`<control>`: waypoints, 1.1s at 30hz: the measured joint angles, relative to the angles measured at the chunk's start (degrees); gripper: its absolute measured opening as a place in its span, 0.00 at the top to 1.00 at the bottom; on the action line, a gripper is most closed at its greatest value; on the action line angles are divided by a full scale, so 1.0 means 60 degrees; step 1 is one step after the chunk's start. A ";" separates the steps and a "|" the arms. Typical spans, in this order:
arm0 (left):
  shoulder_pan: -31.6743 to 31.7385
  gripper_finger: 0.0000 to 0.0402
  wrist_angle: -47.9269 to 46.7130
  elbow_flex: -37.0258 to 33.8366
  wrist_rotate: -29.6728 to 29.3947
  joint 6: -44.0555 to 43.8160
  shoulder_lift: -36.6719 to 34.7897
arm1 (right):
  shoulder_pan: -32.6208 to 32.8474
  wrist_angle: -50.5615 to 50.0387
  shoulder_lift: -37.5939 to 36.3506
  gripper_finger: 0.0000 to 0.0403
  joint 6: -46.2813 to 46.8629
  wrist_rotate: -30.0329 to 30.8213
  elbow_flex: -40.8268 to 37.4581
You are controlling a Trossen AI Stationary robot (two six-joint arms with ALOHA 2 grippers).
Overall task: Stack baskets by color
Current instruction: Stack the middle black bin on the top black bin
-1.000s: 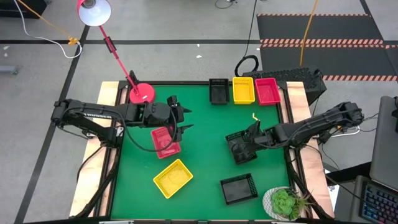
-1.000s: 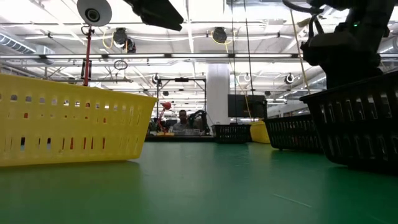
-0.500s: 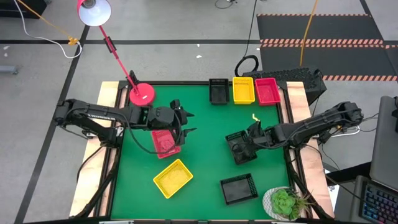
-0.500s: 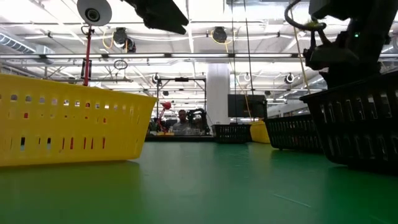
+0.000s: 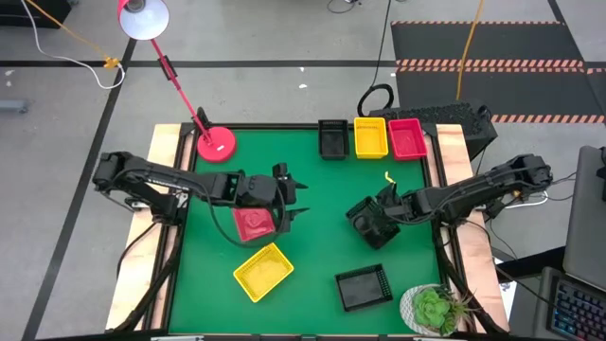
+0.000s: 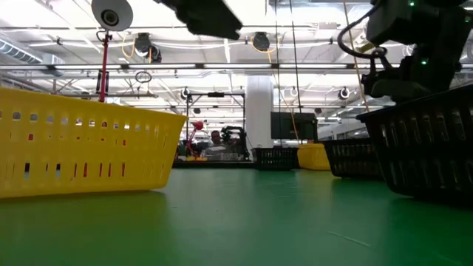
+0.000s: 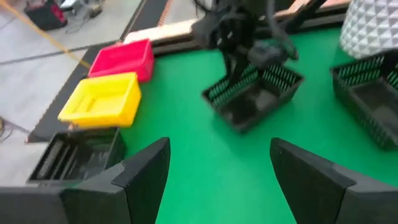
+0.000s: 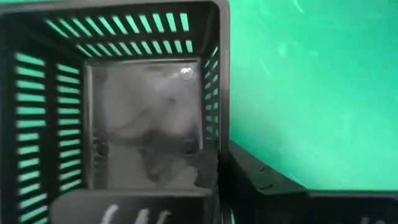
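seven baskets in sight on the green surface point(image 5: 312, 189): three black, two yellow, two red-pink. far edge holds a row, black basket point(image 5: 332, 138), yellow basket point(image 5: 370, 136), red-pink basket point(image 5: 407, 137), side by side. near side has a loose yellow one point(image 5: 263, 270) and a loose black one point(image 5: 364, 287), both showing bare floors. left gripper point(image 5: 290, 197) reaches in from the left, fingers spread wide and holding nothing, above the far edge of the second red-pink basket point(image 5: 251, 224). right gripper point(image 5: 386, 210) stretches in from the right, fingers pinched tight on the wall of the tilted black basket point(image 5: 369, 221), right of centre.
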 joint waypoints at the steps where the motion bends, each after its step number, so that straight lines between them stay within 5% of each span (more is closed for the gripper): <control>1: -0.0025 0.31 -0.0029 0.0058 0.0061 0.0049 0.0056 | -0.0065 0.0171 0.0000 0.98 -0.0129 0.0002 0.0000; 11: -0.0593 0.31 -0.0539 0.0985 0.0064 0.0890 0.0739 | -0.1131 0.2427 -0.0074 0.99 -0.1707 0.0582 0.0044; 20: -0.0430 0.31 0.0828 0.1010 -0.2399 0.0125 0.1215 | -0.1354 0.3679 -0.0106 0.99 -0.2889 0.3365 0.0052; 33: -0.0084 0.31 0.3158 0.1004 -0.2482 -0.0338 0.2106 | -0.0751 0.5290 -0.0106 1.00 -0.3910 0.5847 0.0052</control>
